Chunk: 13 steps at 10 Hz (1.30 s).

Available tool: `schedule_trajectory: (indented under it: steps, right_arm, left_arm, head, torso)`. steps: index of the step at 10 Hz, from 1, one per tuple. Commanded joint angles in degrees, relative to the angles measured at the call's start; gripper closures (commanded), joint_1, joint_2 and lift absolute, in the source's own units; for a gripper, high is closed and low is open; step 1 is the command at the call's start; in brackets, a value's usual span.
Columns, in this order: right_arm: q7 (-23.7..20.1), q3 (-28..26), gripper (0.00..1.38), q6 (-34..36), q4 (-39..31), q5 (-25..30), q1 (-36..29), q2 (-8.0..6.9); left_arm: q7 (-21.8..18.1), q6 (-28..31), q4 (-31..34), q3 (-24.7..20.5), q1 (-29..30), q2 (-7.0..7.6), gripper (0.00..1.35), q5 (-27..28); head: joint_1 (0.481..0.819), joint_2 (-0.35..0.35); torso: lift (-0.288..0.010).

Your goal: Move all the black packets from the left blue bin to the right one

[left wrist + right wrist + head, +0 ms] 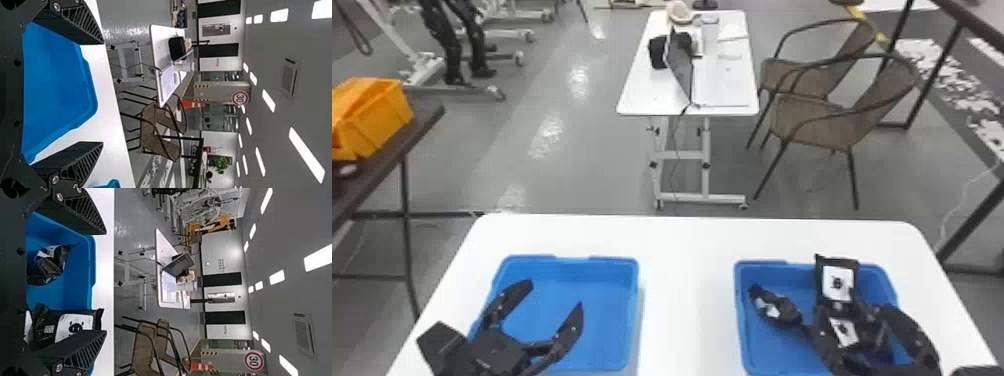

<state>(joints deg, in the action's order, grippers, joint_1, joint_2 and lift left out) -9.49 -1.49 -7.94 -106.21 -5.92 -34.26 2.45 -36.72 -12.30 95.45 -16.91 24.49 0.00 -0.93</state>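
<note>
In the head view, the left gripper (555, 295) is over the left blue bin (612, 325), the right gripper (849, 311) is at the right blue bin (769, 350) with black packets (838, 281) in it, and both have fingers wide apart.

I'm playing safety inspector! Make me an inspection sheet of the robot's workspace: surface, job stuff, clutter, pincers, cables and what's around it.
Surface: white table
Job's things: black packets in the right blue bin; none seen in the left blue bin
Clutter: laptop on the far table
Pincers: left pincer open over the left blue bin; right pincer open over the right blue bin
Cables: thin cable hanging at the far table
Surroundings: brown chairs, orange bin
</note>
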Motion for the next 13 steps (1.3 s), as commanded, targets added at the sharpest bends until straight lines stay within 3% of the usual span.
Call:
schedule_trajectory:
  steps: [1, 13]
  right_arm:
    - [0.00, 0.09, 0.12, -0.06, -1.20, 0.47, -1.95, -0.25]
    - [-0.09, 0.09, 0.12, 0.73, -1.72, -0.67, -2.92, 0.28]
  left_arm:
    - [1.12, -2.81, -0.18, 0.74, 1.26, -0.15, 0.11, 0.14]
    - [1.91, -0.53, 1.05, 1.09, 2.58, -0.15, 0.11, 1.28]
  head:
    - [0.695, 0.067]
    - [0.695, 0.064]
  torso:
    - [0.000]
    - [0.000]
